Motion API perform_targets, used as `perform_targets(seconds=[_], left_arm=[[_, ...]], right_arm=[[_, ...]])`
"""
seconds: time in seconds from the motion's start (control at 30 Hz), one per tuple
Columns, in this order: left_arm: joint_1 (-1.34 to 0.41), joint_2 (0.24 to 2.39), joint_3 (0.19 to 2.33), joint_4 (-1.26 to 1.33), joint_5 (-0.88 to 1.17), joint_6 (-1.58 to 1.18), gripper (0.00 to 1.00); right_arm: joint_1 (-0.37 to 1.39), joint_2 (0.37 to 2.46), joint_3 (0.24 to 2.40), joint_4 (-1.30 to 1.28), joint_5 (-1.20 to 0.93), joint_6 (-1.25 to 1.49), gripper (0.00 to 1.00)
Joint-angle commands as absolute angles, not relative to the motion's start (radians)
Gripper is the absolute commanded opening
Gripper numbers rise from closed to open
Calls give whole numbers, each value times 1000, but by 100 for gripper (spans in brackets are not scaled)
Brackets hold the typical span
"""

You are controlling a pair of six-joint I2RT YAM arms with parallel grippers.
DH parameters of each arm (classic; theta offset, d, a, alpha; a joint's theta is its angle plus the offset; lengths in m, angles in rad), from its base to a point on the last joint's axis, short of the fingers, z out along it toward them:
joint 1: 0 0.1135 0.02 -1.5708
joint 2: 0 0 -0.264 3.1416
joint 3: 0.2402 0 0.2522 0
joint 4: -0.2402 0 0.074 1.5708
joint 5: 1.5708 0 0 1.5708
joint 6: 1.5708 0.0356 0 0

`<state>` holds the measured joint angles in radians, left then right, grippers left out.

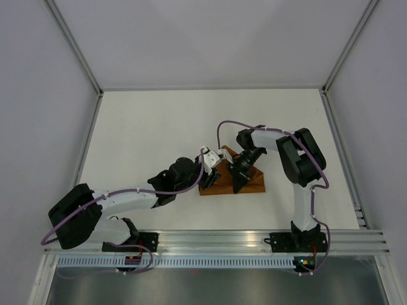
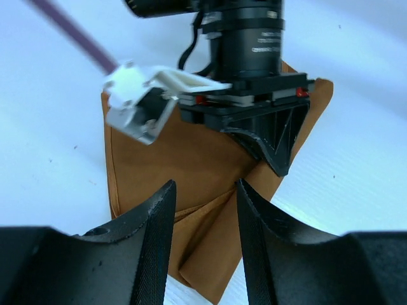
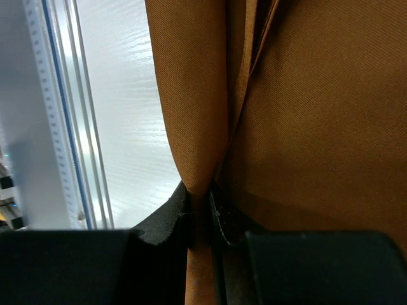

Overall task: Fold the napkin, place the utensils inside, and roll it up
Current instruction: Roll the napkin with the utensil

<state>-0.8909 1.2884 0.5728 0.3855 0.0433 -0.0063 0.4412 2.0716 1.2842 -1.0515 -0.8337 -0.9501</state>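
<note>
White table (image 1: 159,127) — pale walls (image 1: 210,38), aluminium rail (image 1: 254,240)

Napkin (image 1: 253,184) on table (image 1: 159,127), left claw (image 2: 205,188) above its left end, right claw (image 3: 199,196) apparently on a fold.

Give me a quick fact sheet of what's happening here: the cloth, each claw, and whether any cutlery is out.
napkin: rust-orange cloth, folded over itself on the white table, under both arms
right claw: shut on a raised pleat of the napkin
left claw: open, poised over the napkin, gripping nothing
utensils: none visible in any view
stage: folding seems under way; nothing rolled yet
</note>
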Motion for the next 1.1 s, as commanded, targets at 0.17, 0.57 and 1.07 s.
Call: perform_targets(seconds=[0.17,0.57,1.07], left_arm=[[-1081,1471,601,473,-83,248,53],[-1193,1681,701,477,-97,356,59],[-1193,1812,729,477,-89,377,50]], right_arm=[[449,2177,1255,-979,-624,-976,20],[443,2198,1276,-991,-627,-963,20],[437,2224,1302,-1012,-632,-960,20]])
